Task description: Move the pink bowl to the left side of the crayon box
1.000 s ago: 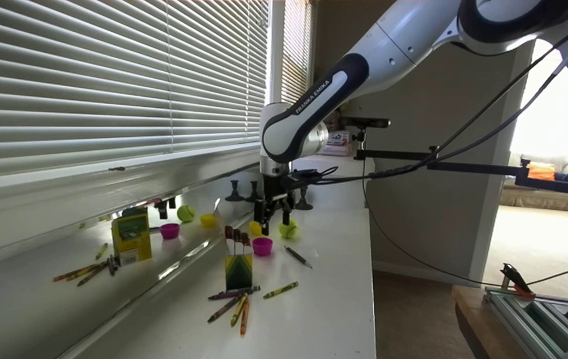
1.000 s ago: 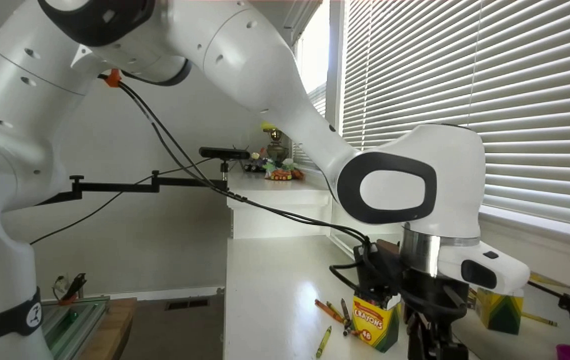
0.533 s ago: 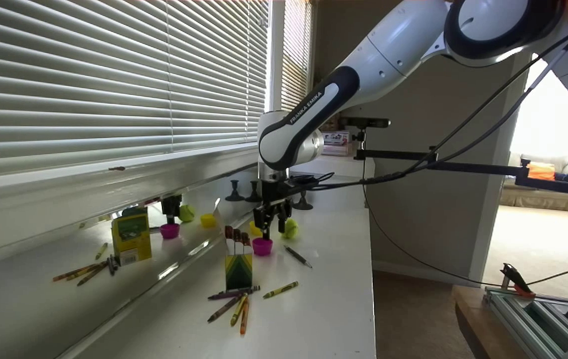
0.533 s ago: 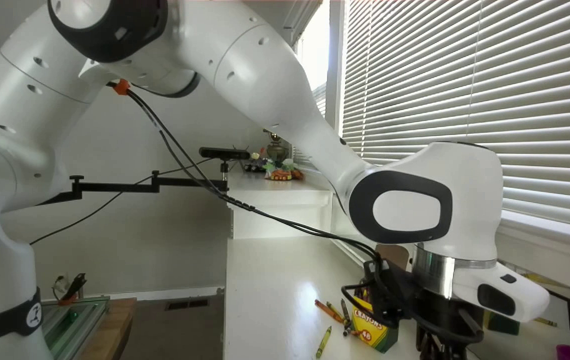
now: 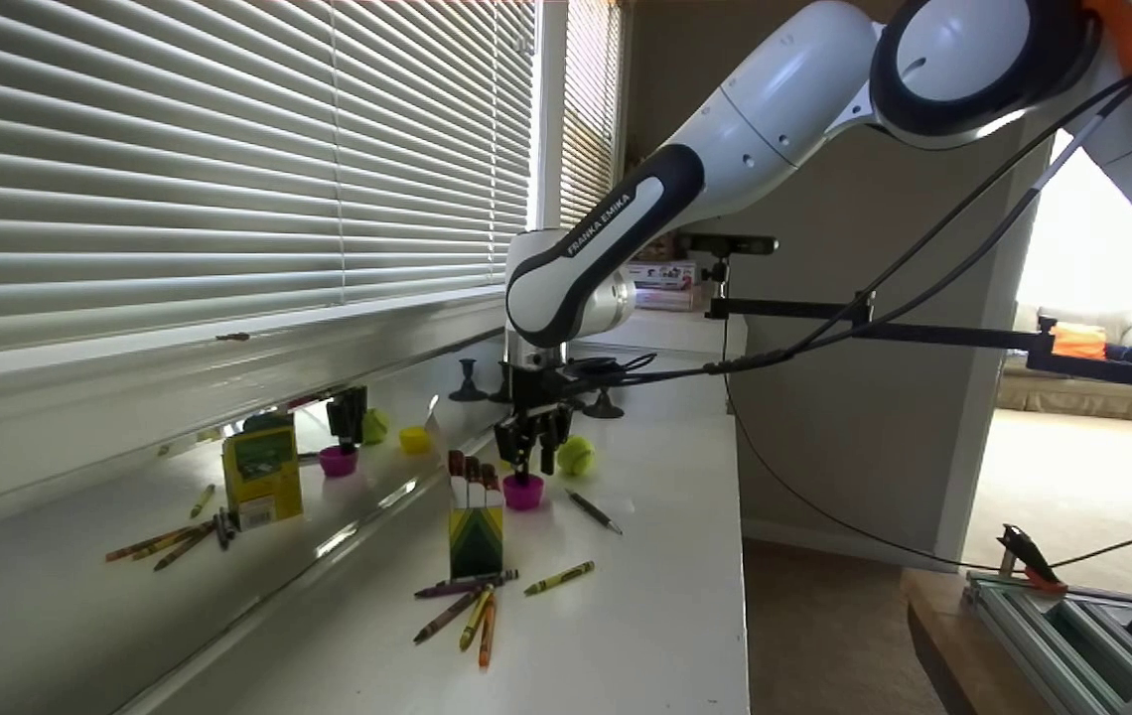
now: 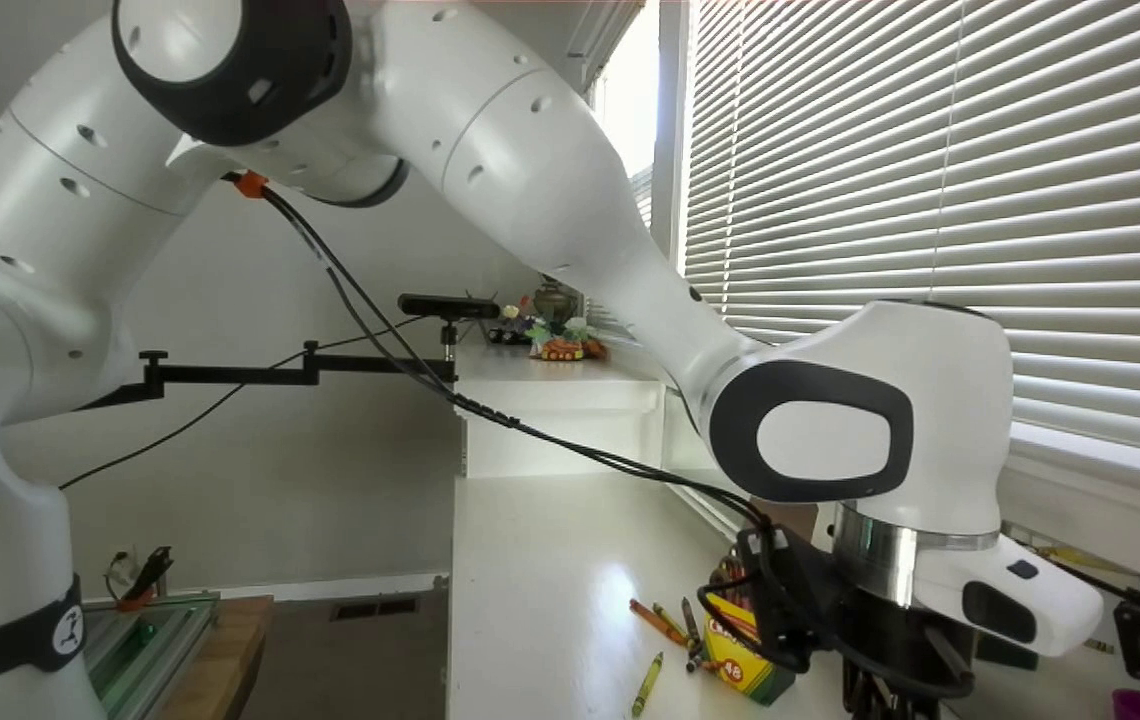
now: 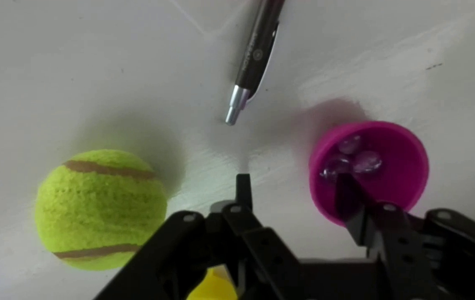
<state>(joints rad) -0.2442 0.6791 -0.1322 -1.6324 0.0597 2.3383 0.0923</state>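
The pink bowl stands upright on the white counter, just beyond the crayon box in an exterior view. In the wrist view the pink bowl holds a few clear bead-like pieces. The crayon box also shows in an exterior view, partly behind the wrist cables; it is out of the wrist view. My gripper is open. One finger reaches over and into the bowl; the other is outside it, apart from the wall. The gripper also shows above the bowl in an exterior view.
A tennis ball and a yellow bowl lie close to the outer finger. A pen lies nearby. Loose crayons lie by the crayon box. Candle holders stand behind. A reflective wall strip runs along the window side.
The arm has come down, and the gripper has shifted slightly toward the window side. One finger has gone from above the pink bowl to inside it. The bowl and box have not moved.
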